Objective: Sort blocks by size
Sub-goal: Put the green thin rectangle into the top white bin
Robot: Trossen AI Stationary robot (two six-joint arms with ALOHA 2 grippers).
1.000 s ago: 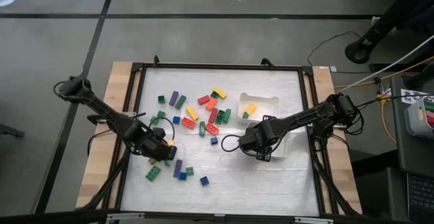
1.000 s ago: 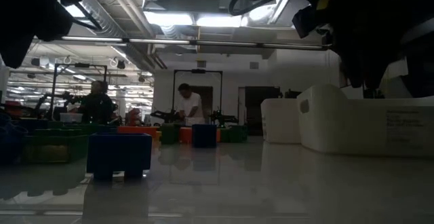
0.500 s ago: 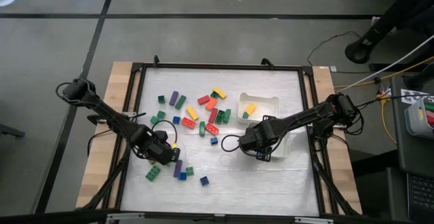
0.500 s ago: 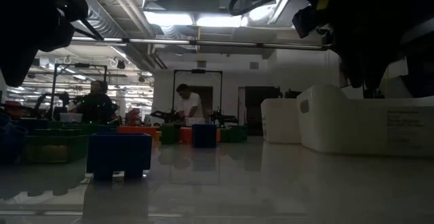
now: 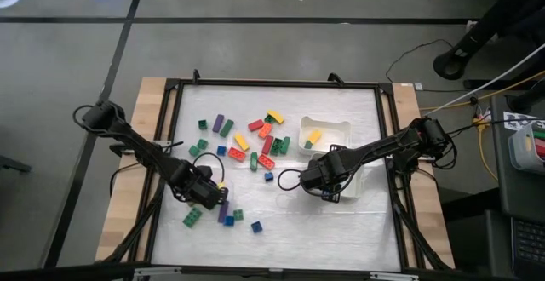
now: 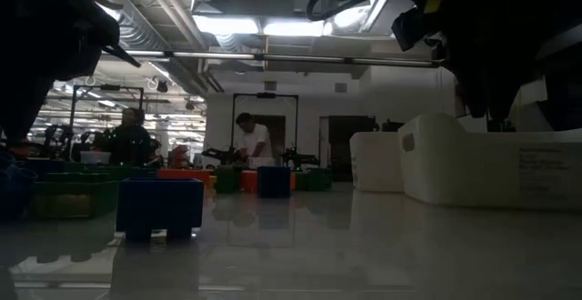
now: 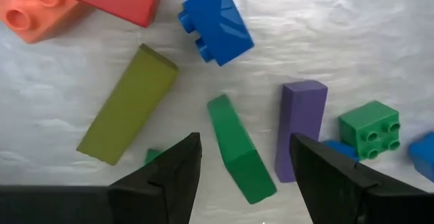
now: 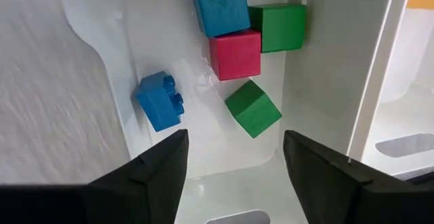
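Many coloured blocks [image 5: 255, 136] lie loose on the white table top. My left gripper [image 5: 209, 197] is open, pointing down near the table's near left. In the left wrist view its fingers [image 7: 244, 137] stand on either side of a green bar [image 7: 237, 149] without touching it. A purple bar [image 7: 298, 129] and an olive-yellow bar [image 7: 129, 105] lie beside the green bar. My right gripper [image 5: 328, 184] is open and empty over a white tray [image 5: 356, 179]. That tray holds several short blocks, among them a red cube [image 8: 235, 53] and a blue brick [image 8: 159, 100].
A second white tray [image 5: 336, 128] farther back holds a yellow bar [image 5: 314, 135]. A dark frame [image 5: 272, 83] runs round the table. Loose near the left gripper lie a blue brick [image 7: 217, 22], a green cube [image 7: 369, 129], a green brick [image 5: 192, 218] and a blue block [image 5: 256, 226].
My left gripper has come down a little, hardly moving across the table, and now stands over the green bar. The blocks have stayed where they were.
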